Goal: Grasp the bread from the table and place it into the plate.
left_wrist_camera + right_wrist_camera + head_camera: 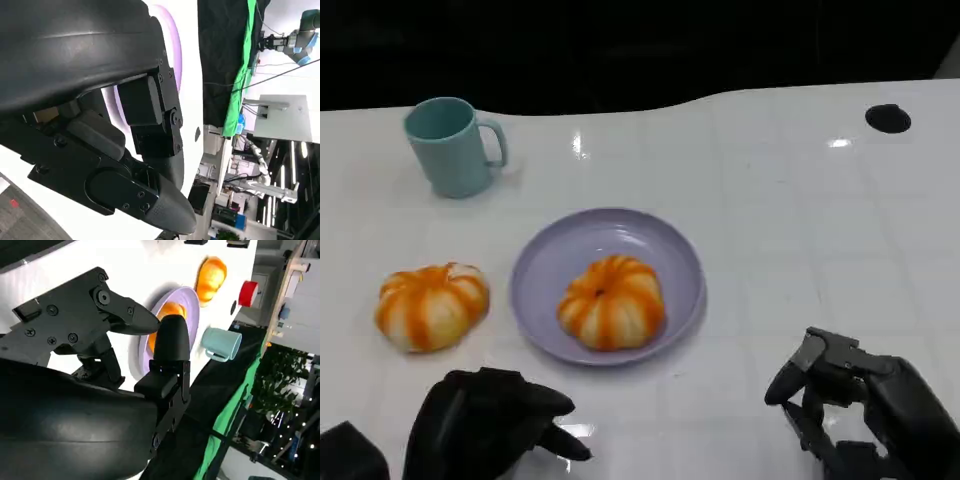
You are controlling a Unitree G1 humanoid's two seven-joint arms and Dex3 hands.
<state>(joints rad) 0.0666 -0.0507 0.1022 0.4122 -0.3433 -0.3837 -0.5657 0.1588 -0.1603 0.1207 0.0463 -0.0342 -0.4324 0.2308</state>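
- One orange-striped bun [611, 301] already sits in the lilac plate [535, 290]; a second bun [430, 305] lies on the white table [800, 230], apart from the plate's rim.
- That table bun lies just ahead of the left hand [485, 420] and slightly to its outer side; it is round, so no long axis matters.
- The left hand is clearly nearer; the right hand [860, 405] sits well across, beyond the plate.
- The left hand hovers above the table, fingers curled inward, holding nothing.
- The right hand holds nothing, fingers bent and nearly closed.
- A teal mug [450, 147] stands farther ahead of the left hand.
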